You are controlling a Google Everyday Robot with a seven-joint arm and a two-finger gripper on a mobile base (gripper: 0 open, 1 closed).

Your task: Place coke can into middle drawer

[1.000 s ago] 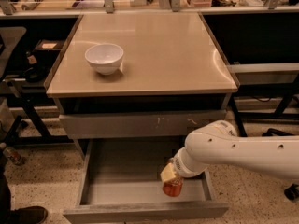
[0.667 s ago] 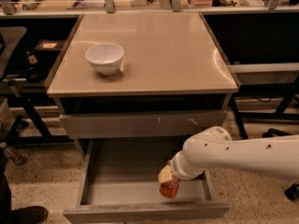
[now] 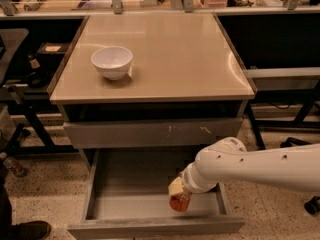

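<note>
The coke can (image 3: 179,203) is red-orange and sits low inside the open middle drawer (image 3: 130,184), near its front right corner. My gripper (image 3: 178,191) reaches down from the white arm (image 3: 250,166) at the right and is shut on the can's top. The can's upper part is hidden by the gripper. I cannot tell whether the can's base touches the drawer floor. The drawer is pulled out wide below a closed grey drawer front with white scuff marks (image 3: 150,132).
A white bowl (image 3: 112,61) stands on the tan cabinet top (image 3: 165,54) at the left. Dark table frames and legs flank the cabinet on both sides. A shoe (image 3: 27,230) shows at the bottom left on the speckled floor.
The gripper and can have moved slightly left and lower into the drawer. Nothing else has moved.
</note>
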